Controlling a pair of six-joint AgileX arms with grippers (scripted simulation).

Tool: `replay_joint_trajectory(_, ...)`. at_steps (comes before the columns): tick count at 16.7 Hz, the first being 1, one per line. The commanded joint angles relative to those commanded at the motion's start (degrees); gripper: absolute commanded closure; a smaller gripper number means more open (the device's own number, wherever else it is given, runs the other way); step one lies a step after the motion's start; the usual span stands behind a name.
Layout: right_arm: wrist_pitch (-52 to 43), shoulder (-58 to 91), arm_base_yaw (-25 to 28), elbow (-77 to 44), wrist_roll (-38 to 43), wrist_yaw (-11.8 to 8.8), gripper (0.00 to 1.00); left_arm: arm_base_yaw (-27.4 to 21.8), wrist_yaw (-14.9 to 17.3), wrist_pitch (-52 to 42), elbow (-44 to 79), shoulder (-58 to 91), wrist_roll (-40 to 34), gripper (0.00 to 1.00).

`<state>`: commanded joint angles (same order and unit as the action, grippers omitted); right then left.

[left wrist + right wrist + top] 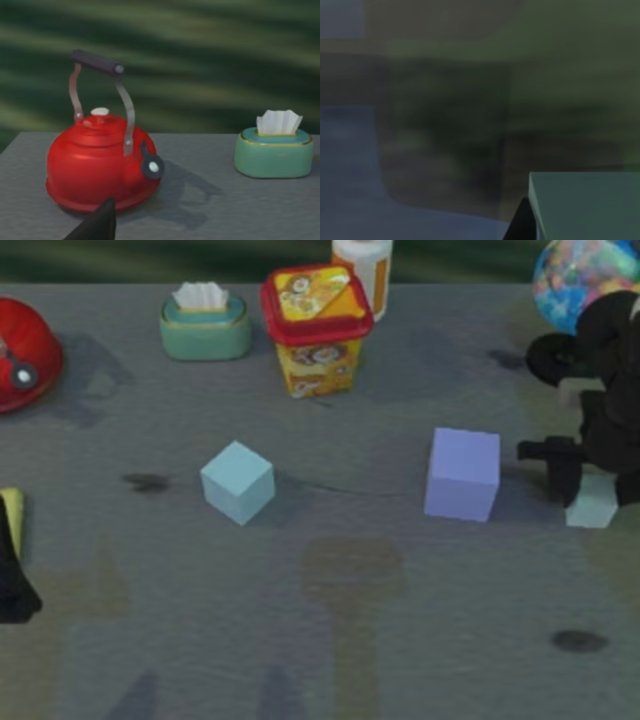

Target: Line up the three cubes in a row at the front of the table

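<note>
Right gripper point(590, 480) sits low at the table's right side, over the small pale teal cube point(592, 504); the right wrist view shows that cube's teal face point(585, 205) hard against a dark finger point(520, 225), so the cube lies at or between the fingers, but you cannot tell from these views whether they are clamped on it or standing apart; treat the grasp as unconfirmed. Large lavender-blue cube point(463, 473) stands just beside the gripper on its left, near the middle depth of the table point(330, 640); medium light blue cube point(238, 482) sits left of centre, turned on its corner, well apart from the other 2; none of the 3 is yet at the front edge. Risks, as judged: 1) if you lift with a partial pinch on so small a cube it may slip or twist out and roll toward the right edge; 2) a swing to the left at this height could knock the lavender cube, since the finger reaches toward it; 3) the rotated light blue cube will spoil the row unless squared. The yellow tub point(315, 328), tissue box point(205, 325) and red kettle point(102, 160) stand at the back, out of the path. Left gripper point(12, 580) is parked at the left edge; only 1 fingertip point(97, 225) shows, so its state cannot be told.
</note>
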<state>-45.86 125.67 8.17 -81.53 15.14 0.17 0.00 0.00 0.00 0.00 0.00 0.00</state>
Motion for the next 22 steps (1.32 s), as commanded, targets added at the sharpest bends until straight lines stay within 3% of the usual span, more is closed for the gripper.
replay_joint_trajectory(5,-1.8,-2.4,-0.1,-1.6,-0.2,0.5,1.00,0.0,0.0,0.0,0.0,0.0,0.0,0.00)
replay_joint_trajectory(11,-13.7,-6.8,0.3,-8.4,-0.3,0.5,1.00,0.0,0.0,0.0,0.0,0.0,0.0,0.00)
replay_joint_trajectory(17,-14.5,-7.4,0.2,-8.9,-0.2,0.4,1.00,0.0,0.0,0.0,0.0,0.0,0.0,0.00)
replay_joint_trajectory(22,-14.5,-11.2,9.1,-5.1,7.2,0.5,1.00,0.0,0.0,0.0,0.0,0.0,0.0,0.00)
